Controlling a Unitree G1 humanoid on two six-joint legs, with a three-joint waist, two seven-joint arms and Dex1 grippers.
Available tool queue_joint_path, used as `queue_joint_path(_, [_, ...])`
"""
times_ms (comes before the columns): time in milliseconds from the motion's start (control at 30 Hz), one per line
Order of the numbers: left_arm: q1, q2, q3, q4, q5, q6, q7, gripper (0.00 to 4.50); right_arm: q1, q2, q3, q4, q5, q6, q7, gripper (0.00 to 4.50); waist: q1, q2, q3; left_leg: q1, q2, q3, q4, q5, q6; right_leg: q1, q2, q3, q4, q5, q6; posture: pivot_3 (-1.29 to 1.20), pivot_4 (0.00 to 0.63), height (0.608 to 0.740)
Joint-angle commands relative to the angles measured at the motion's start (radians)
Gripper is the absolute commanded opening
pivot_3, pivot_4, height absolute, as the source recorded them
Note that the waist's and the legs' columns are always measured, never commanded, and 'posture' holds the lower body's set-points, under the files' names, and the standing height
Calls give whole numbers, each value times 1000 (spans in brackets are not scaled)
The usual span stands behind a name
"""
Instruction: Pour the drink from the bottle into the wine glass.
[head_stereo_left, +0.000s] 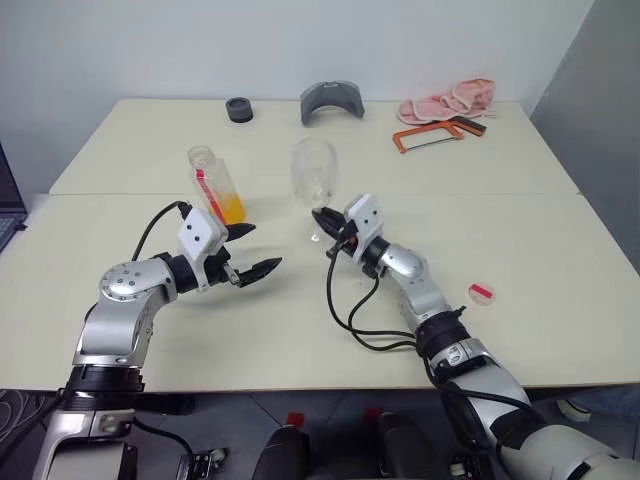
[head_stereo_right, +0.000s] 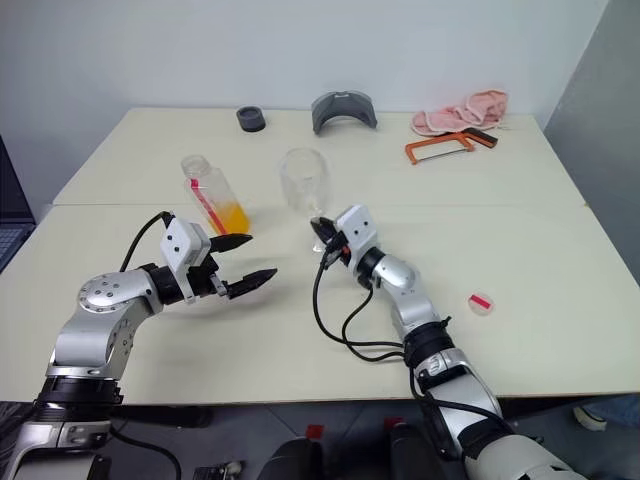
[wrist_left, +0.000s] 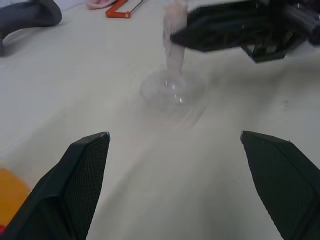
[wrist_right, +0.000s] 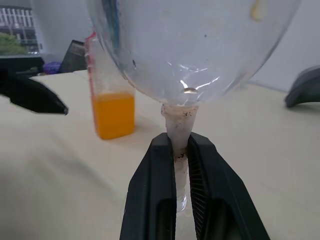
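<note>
Nearest us, our left gripper (head_stereo_left: 252, 250) gapes empty beside the uncapped bottle (head_stereo_left: 216, 184) mid-desk, so while our right gripper (wrist_right: 181, 165) clamps the wine glass (head_stereo_left: 315, 172) stem, we should seize the bottle squarely before tipping.

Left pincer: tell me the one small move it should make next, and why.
Probably move the left pincer toward the bottle and close on its body. It is open and holds nothing, with the uncapped bottle just beyond it, some drink at the bottom. The right pincer is shut on the wine glass stem, and the bowl is empty, so nothing is poured yet.
</note>
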Motion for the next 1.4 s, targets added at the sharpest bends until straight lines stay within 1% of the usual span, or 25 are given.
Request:
queue_joint_path(33, [-5, 13, 36, -60, -23, 13, 17, 4500, -47, 5, -10, 39, -6, -53, 13, 107, 0, 0, 0, 0, 0, 0, 0, 0, 0, 0, 0, 0, 0, 0, 0, 0, 150, 740])
queue_joint_path(300, [0, 14, 44, -84, -25, 33, 24, 4500, -63, -25, -13, 115, -48, -111, -17, 107, -4, 0, 0, 0, 0, 0, 0, 0, 0, 0, 1, 0, 0, 0, 0, 0, 150, 740])
queue_joint_path(533, [-15, 10, 34, -81, -21, 42, 18, 4500, -68, -52, -21, 129, -46, -103, -7, 107, -3, 0, 0, 0, 0, 0, 0, 0, 0, 0, 0, 0, 0, 0, 0, 0, 150, 740])
queue_joint_path(700, [-20, 10, 31, -79, -20, 42, 14, 4500, -60, -50, -24, 122, -38, -93, -6, 107, -3, 0, 0, 0, 1, 0, 0, 0, 0, 0, 0, 0, 0, 0, 0, 0, 150, 740])
queue_joint_path(767, [-21, 10, 29, -78, -20, 41, 12, 4500, -59, -47, -26, 119, -34, -91, -4, 827, -3, 0, 0, 0, 0, 0, 0, 0, 0, 0, 0, 0, 0, 0, 0, 0, 150, 740])
queue_joint_path(833, [-20, 10, 28, -78, -19, 40, 11, 4500, -56, -45, -26, 114, -34, -89, -3, 1390, -3, 0, 0, 0, 1, 0, 0, 0, 0, 0, 0, 0, 0, 0, 0, 0, 150, 740])
queue_joint_path(867, [-18, 10, 28, -79, -19, 39, 10, 4500, -55, -44, -26, 111, -33, -88, -2, 1773, -4, 0, 0, 0, 1, 0, 0, 0, 0, 0, 0, 0, 0, 0, 0, 0, 150, 740])
queue_joint_path(900, [-17, 10, 27, -79, -18, 37, 10, 4500, -52, -43, -27, 108, -31, -86, 0, 2010, -4, 0, 0, 0, 0, 0, 0, 0, 0, 0, 0, 0, 0, 0, 0, 0, 150, 740])
queue_joint_path(933, [-15, 10, 27, -81, -17, 37, 9, 4500, -50, -42, -27, 104, -30, -85, 2, 2412, -4, 0, 0, 0, 0, 0, 0, 0, 0, 0, 0, 0, 0, 0, 0, 0, 150, 740])
queue_joint_path(1133, [-11, 6, 25, -78, -15, 30, 9, 4500, -35, -42, -29, 88, -27, -77, 10, 4482, -3, 0, 0, 0, 1, 0, 0, 0, 0, 0, 0, 0, 0, 0, 0, 0, 150, 740])
queue_joint_path(1400, [-6, 7, 22, -75, -11, 20, 1, 4500, -19, -37, -41, 60, -16, -52, 12, 4482, -4, 0, 0, 0, 1, 0, 0, 0, 0, 0, 0, 0, 0, 0, 0, 0, 150, 740])
